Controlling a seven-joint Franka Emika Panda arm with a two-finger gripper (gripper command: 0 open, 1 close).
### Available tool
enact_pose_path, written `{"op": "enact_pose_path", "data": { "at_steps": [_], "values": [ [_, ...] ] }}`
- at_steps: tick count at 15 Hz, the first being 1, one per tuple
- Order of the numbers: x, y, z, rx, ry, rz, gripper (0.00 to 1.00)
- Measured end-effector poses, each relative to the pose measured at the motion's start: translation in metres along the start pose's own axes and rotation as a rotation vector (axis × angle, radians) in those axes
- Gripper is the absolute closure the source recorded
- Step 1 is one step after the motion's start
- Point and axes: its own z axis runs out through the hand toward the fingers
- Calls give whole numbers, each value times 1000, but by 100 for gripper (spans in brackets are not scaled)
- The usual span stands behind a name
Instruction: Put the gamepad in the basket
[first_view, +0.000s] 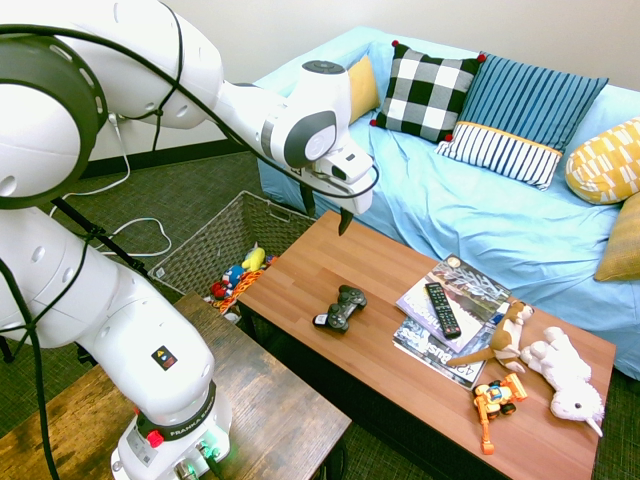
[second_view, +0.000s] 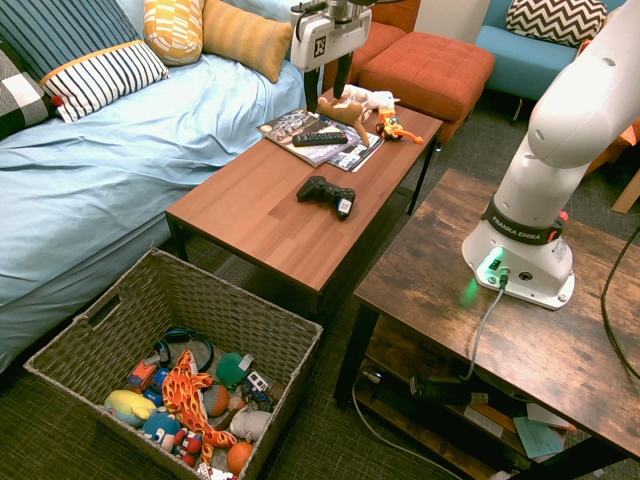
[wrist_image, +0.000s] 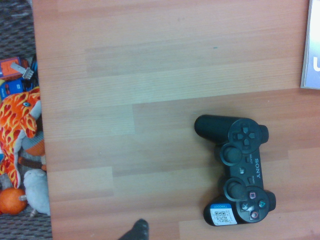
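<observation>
Gamepad (wrist_image: 241, 172): we see it on the coffee table (second_view: 250, 215), near the magazines (second_view: 318, 140).
Gripper (second_view: 328, 95): we note jaws apart, above the table.
Basket (second_view: 100, 312): we find it on the floor, toys inside.

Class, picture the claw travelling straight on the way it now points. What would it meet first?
Most likely the wooden tabletop: the claw points down over it, and the gamepad seems to lie off to one side. Its exact landing spot is hard to judge.
</observation>
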Motion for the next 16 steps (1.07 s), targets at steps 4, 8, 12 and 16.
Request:
{"op": "enact_pose_path", "data": {
  "at_steps": [4, 8, 12, 16],
  "values": [
    [-1, -9, 13, 4, 4, -15, 0],
    [9, -19, 70, 15, 3, -39, 0],
    [26, -8, 127, -2, -14, -37, 0],
    [42, 8, 171, -10, -30, -46, 0]
  ]
}}
